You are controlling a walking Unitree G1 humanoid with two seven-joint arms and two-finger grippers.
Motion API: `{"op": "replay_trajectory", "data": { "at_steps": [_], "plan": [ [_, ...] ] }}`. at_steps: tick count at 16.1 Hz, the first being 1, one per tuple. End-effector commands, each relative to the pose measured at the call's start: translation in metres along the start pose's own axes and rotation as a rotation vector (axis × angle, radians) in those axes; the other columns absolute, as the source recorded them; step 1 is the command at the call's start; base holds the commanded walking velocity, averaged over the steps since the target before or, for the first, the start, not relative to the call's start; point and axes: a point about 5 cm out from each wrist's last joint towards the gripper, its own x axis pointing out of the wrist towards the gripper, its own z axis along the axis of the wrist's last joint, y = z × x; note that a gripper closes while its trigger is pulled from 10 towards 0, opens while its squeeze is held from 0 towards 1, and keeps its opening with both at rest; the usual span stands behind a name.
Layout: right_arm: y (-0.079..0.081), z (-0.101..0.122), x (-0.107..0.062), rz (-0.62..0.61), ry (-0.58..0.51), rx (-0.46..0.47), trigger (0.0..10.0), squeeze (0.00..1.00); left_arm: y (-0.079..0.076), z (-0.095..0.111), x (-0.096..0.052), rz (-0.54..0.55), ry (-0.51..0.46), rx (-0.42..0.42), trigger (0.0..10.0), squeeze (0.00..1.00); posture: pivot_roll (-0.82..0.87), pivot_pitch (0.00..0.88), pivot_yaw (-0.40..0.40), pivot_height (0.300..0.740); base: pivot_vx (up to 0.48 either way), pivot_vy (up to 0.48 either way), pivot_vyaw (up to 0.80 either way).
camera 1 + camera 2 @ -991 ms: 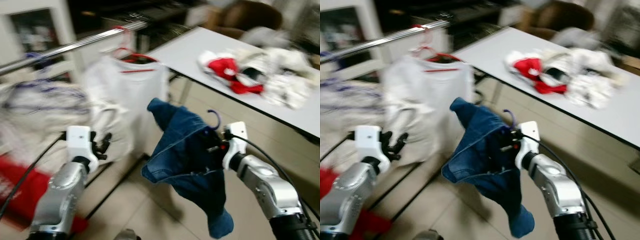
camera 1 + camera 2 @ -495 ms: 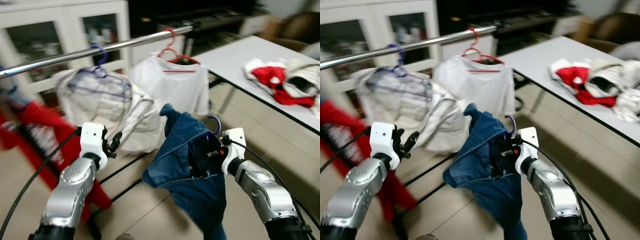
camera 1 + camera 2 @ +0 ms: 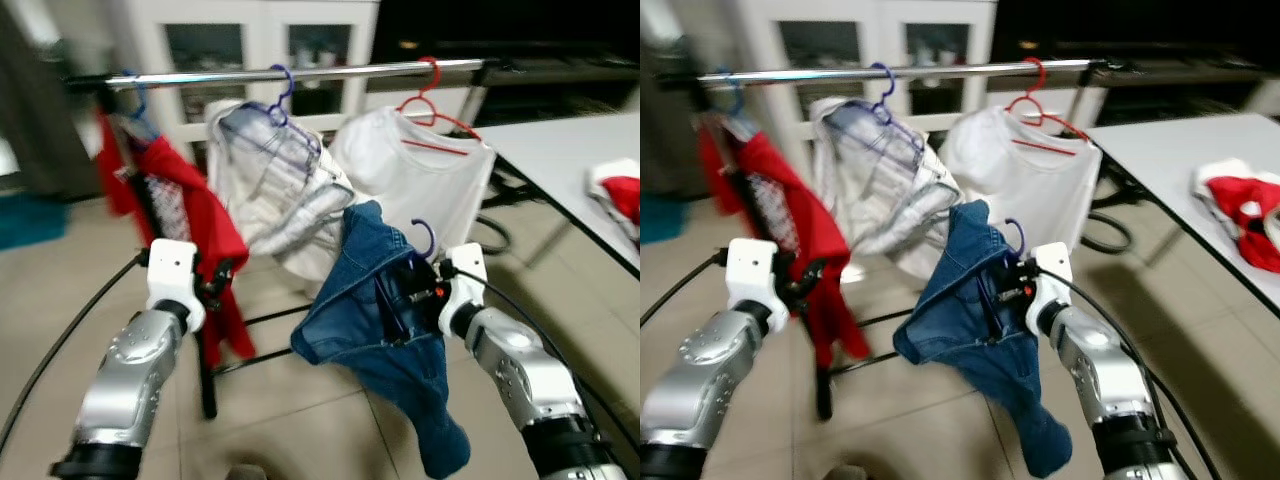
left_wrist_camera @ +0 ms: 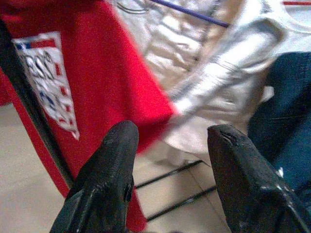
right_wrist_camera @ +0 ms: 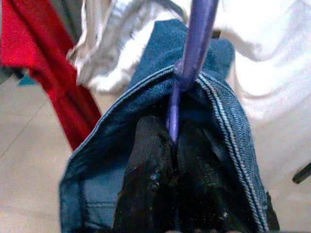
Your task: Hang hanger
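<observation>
Rack more squarely ahead; right gripper (image 5: 170, 160) clamps purple hanger (image 5: 194, 43).

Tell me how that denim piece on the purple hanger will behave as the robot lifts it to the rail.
The denim garment will probably stay floppy: it drapes unevenly below the right tool. It may swing, since its weight hangs off to one side. The thin purple hanger could twist in the grip.

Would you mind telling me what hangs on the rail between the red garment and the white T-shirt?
A pale jacket on a purple hanger, seen in the left eye view.
</observation>
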Motion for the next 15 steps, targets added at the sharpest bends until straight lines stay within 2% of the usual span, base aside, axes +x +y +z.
{"op": "replay_trajectory", "data": {
  "at_steps": [1, 6, 8, 9, 10, 13, 15],
  "plan": [
    [-0.006, 0.014, -0.001, -0.025, -0.068, -0.012, 10.0, 0.0, -0.001, 0.005, 0.004, -0.011, -0.009, 0.024, 10.0, 0.0, 0.03, 0.0, -0.028, 0.74, 0.0, -0.48, 0.8],
    [-0.01, 0.007, -0.01, -0.098, -0.072, 0.008, 10.0, 0.0, -0.008, 0.008, 0.009, -0.054, -0.032, 0.048, 10.0, 0.0, 0.02, 0.0, -0.005, 0.74, 0.0, -0.474, 0.8],
    [-0.015, 0.006, -0.014, -0.172, -0.092, 0.064, 10.0, 0.0, -0.013, 0.008, 0.009, -0.072, -0.037, 0.054, 10.0, 0.0, 0.02, 0.0, -0.011, 0.74, 0.0, 0.0, 0.0],
    [-0.014, 0.007, -0.016, -0.193, -0.091, 0.044, 10.0, 0.0, -0.016, 0.009, 0.009, -0.087, -0.045, 0.038, 10.0, 0.0, 0.03, 0.0, -0.017, 0.74, 0.0, 0.0, 0.0],
    [-0.012, 0.007, -0.019, -0.216, -0.079, -0.031, 10.0, 0.0, -0.02, 0.009, 0.007, -0.131, -0.064, 0.06, 10.0, 0.0, 0.03, 0.0, -0.019, 0.74, 0.0, 0.0, 0.0],
    [-0.011, 0.009, -0.022, -0.24, -0.091, -0.099, 10.0, 0.0, -0.023, 0.008, 0.004, -0.162, -0.08, 0.052, 10.0, 0.0, 0.03, 0.0, -0.021, 0.74, 0.281, 0.0, 0.0],
    [-0.016, 0.011, -0.02, -0.277, -0.09, -0.016, 10.0, 0.0, -0.024, 0.007, 0.003, -0.175, -0.086, 0.038, 10.0, 0.0, 0.03, 0.0, -0.023, 0.74, 0.414, 0.0, 0.0]
  ]
}}
